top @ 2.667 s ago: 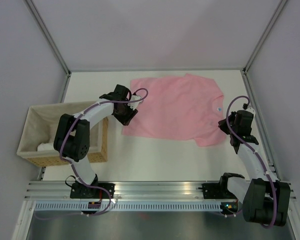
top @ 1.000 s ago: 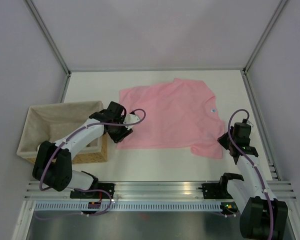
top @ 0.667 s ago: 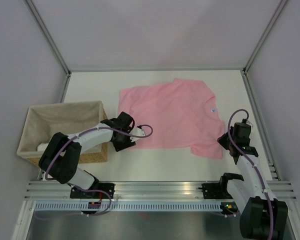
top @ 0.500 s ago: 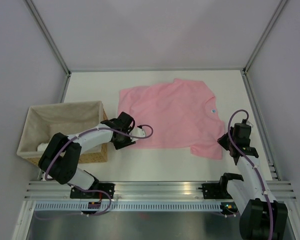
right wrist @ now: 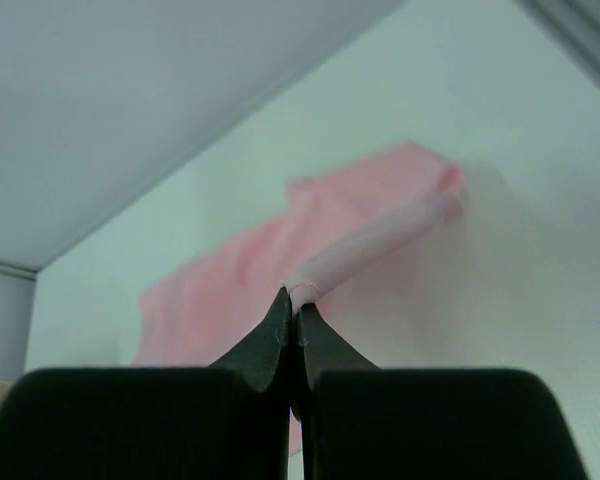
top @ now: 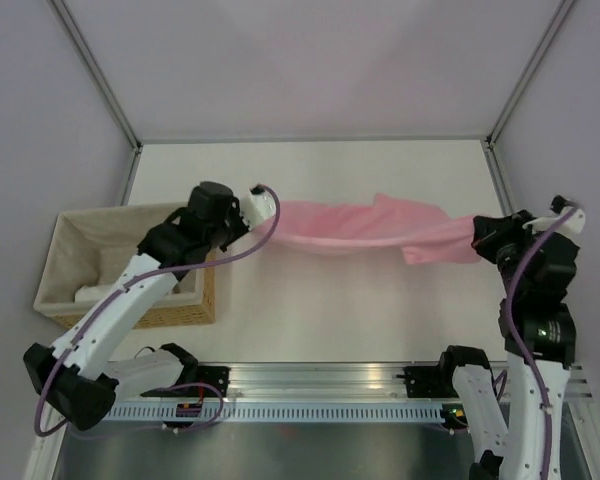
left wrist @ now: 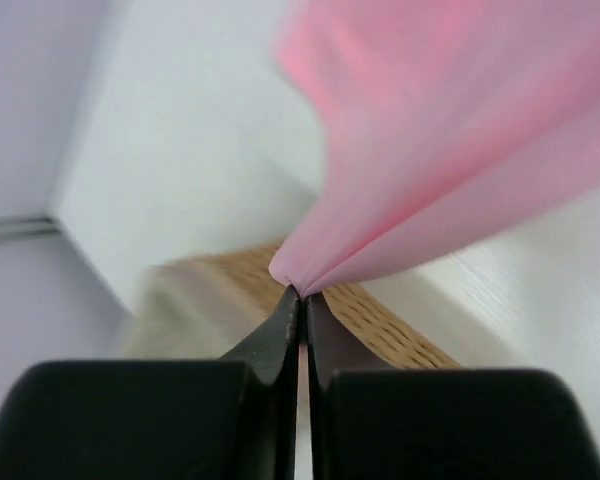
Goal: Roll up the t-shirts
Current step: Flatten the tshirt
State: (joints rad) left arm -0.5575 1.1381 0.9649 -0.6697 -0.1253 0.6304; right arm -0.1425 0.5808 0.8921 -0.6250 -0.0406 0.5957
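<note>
Lifted from the counter [top: 330, 300], one t-shirt [top: 360, 228] hangs clamped between left pincer [top: 252, 200] and right pincer [top: 479, 233]; nine-o'clock basket [top: 80, 222] holds one white item [top: 85, 293].

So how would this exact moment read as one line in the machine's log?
left pincer: shut on t-shirt | right pincer: shut on t-shirt | t-shirt: hanging between both pincers | basket: beside left arm

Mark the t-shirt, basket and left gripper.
t-shirt [top: 355, 228]: top view, sagging middle span.
basket [top: 185, 308]: top view, near wicker wall.
left gripper [left wrist: 298, 296]: left wrist view, fingertips pinching fabric.
</note>
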